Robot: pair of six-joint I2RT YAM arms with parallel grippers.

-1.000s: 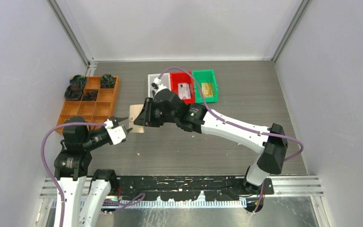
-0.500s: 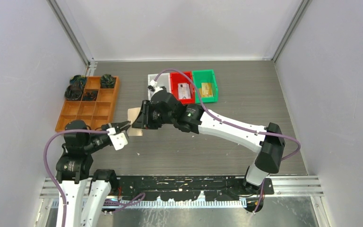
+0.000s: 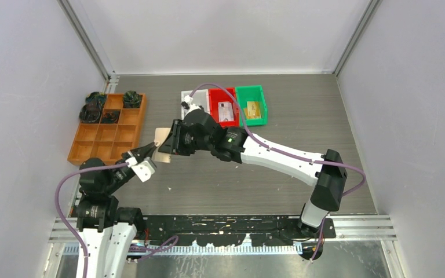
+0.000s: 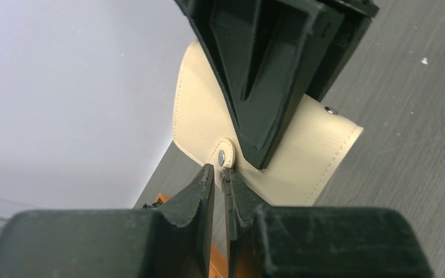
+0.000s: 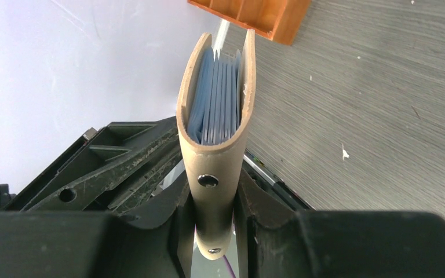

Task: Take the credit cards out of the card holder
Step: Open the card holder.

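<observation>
My right gripper [image 3: 171,143] is shut on the tan card holder [image 3: 162,139] and holds it on edge above the table, left of centre. In the right wrist view the holder [image 5: 214,162] sits between my right gripper's [image 5: 213,180] fingers. The pale edges of its clear plastic sleeves show. My left gripper [image 3: 150,149] meets the holder from the lower left. In the left wrist view the left gripper [image 4: 219,171] stands a narrow gap apart, closing on the lower edge of the rounded snap tab [image 4: 222,155] on the holder's face [image 4: 301,156].
An orange compartment tray [image 3: 107,132] with dark items [image 3: 92,107] lies at the back left, close behind the holder. A red bin [image 3: 225,109] holding a card, a green bin [image 3: 252,107] and a partly hidden grey bin [image 3: 186,97] stand at the back centre.
My left gripper moved slightly toward the back to the holder's snap tab and its fingers nearly closed. The right gripper shifted the holder slightly left.
</observation>
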